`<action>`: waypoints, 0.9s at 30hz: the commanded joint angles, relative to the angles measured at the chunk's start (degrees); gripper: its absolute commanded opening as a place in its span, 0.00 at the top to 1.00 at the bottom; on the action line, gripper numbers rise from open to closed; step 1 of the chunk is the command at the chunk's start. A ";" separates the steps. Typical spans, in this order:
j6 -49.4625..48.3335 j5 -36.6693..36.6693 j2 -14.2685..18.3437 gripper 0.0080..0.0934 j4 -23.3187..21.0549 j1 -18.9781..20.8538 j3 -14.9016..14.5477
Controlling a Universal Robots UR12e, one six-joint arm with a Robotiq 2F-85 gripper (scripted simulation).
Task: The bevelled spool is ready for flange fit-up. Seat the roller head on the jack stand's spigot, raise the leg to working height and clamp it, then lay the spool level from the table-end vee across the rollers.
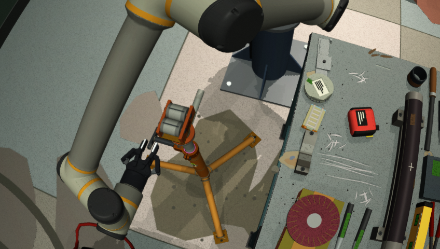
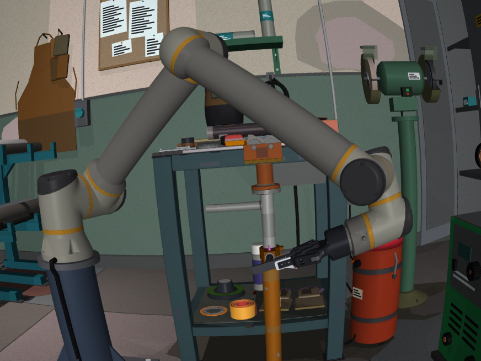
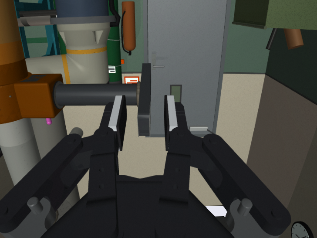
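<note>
The roller head (image 1: pixel 176 122) sits on top of the jack stand's raised grey leg (image 2: pixel 268 220), level with the table top. The orange tripod stand (image 1: pixel 202 172) stands on the floor beside the table. At its collar (image 3: pixel 31 96) a dark clamp screw (image 3: pixel 96 94) sticks out sideways and ends in a flat handle (image 3: pixel 144 100). My gripper (image 3: pixel 144 121) is open and holds nothing. The handle stands between its fingers. The dark spool (image 1: pixel 404 166) lies along the table in its vee blocks.
The table edge (image 1: pixel 278 172) runs right of the stand's feet. On the table lie a red tape measure (image 1: pixel 361 122), a flap disc (image 1: pixel 313 220) and small tools. A red cylinder (image 2: pixel 375 289) stands behind my wrist. The robot's base (image 1: pixel 268 61) is beyond the stand.
</note>
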 commanded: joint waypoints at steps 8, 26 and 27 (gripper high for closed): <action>0.00 0.00 -0.05 0.68 0.00 0.00 -0.03; 0.00 0.00 -0.05 1.00 0.00 0.00 -0.03; 0.00 0.00 -0.05 1.00 0.00 0.00 -0.03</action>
